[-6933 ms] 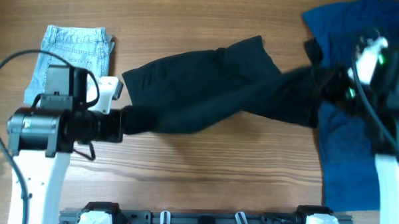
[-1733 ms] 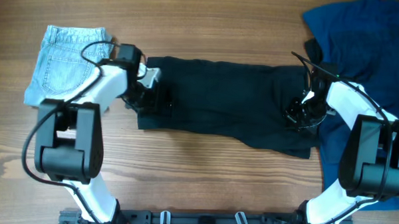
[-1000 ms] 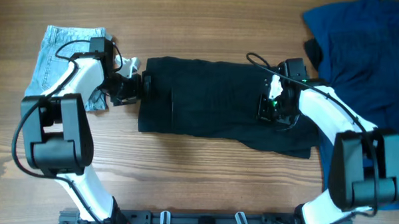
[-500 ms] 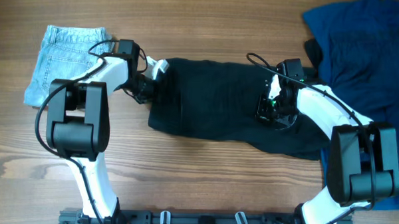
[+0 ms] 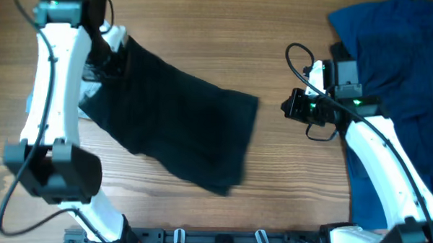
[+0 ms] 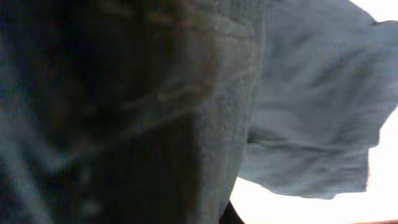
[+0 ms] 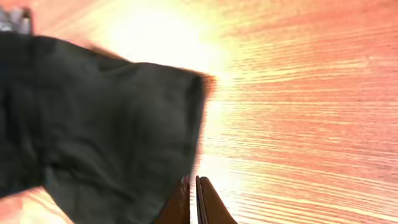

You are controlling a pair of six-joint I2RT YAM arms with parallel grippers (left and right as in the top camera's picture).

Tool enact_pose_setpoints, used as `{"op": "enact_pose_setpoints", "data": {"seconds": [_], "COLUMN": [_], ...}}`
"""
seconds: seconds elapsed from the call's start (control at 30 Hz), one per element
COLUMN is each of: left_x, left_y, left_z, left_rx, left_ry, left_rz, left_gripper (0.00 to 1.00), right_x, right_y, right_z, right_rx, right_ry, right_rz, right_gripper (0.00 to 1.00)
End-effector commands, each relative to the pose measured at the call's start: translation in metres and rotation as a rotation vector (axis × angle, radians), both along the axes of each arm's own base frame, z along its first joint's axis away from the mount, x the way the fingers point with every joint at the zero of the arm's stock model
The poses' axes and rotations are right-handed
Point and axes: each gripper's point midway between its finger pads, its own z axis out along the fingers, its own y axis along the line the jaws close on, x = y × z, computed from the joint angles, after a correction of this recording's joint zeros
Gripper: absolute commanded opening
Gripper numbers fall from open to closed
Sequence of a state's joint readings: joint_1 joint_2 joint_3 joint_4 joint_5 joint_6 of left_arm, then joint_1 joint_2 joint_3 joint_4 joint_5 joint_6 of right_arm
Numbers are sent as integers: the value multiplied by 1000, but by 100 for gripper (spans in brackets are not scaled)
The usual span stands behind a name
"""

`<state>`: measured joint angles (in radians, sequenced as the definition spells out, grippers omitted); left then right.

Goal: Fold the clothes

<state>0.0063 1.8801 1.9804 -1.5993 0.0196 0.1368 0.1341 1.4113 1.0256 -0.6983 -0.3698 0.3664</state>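
Note:
The black shorts point(image 5: 180, 127) hang slanted from my raised left gripper point(image 5: 116, 52) at the far left, down to the table's front middle. The left gripper is shut on their upper edge. In the left wrist view, dark fabric point(image 6: 93, 124) fills the frame and hides the fingers, with blurred pale grey-blue fabric point(image 6: 311, 112) beside it. My right gripper point(image 5: 289, 107) is shut and empty, over bare wood to the right of the shorts. Its closed fingers point(image 7: 194, 190) sit beside the shorts' edge point(image 7: 93, 124). The denim shorts are almost wholly hidden under the left arm.
The big royal-blue garment point(image 5: 399, 56) lies spread along the right side, under the right arm. The arms' base rail point(image 5: 219, 241) runs along the front edge. Bare wood point(image 5: 294, 182) shows between the shorts and the blue garment.
The left gripper has lifted the shorts' left end up toward the far left corner. The right gripper has let go and moved down and to the left. The shorts now hang slanted.

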Motion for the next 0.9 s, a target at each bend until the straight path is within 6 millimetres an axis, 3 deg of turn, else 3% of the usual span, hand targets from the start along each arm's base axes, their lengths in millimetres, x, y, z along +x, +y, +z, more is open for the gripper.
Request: {"op": "enact_pose_setpoints", "data": {"seconds": [0.0,0.1,0.17,0.3,0.37,0.4,0.6,0.7,0.73,0.83,0.87], "left_x": [1,4,7,7,-2,-7,-31,-47,-53,-61,-59], "left_y": [-22,-56,-83,-112,-132,-143,-189,-196,-195,-170,-166], "left_z": [22,7,-16,-58,-81,-88,-97,-95,-94,-88,-86], "left_rx": [38,34,38,57,70,69,80,100,109,225,233], "left_ry": [-67,-37,5,89,159,184,211,248,267,314,305], "left_rz": [-51,-93,-139,-144,-168,-178,-309,-345,-350,-355,-344], "left_gripper": [4,4,4,5,12,21,26,30,45,56,54], "right_x": [3,3,2,0,0,1,0,0,0,0,1], "right_y": [5,5,5,4,4,4,4,4,4,4,4], "right_z": [19,19,18,17,17,17,17,17,17,17,17], "right_rx": [35,41,41,39,39,39,39,39,39,34,25], "right_ry": [-43,-36,-32,-21,-22,-23,-22,-22,-23,-27,-39], "right_rz": [4,-8,-9,-9,-9,-8,-9,-9,-8,1,21], "right_gripper": [5,5,5,4,4,4,4,4,4,5,8]}}
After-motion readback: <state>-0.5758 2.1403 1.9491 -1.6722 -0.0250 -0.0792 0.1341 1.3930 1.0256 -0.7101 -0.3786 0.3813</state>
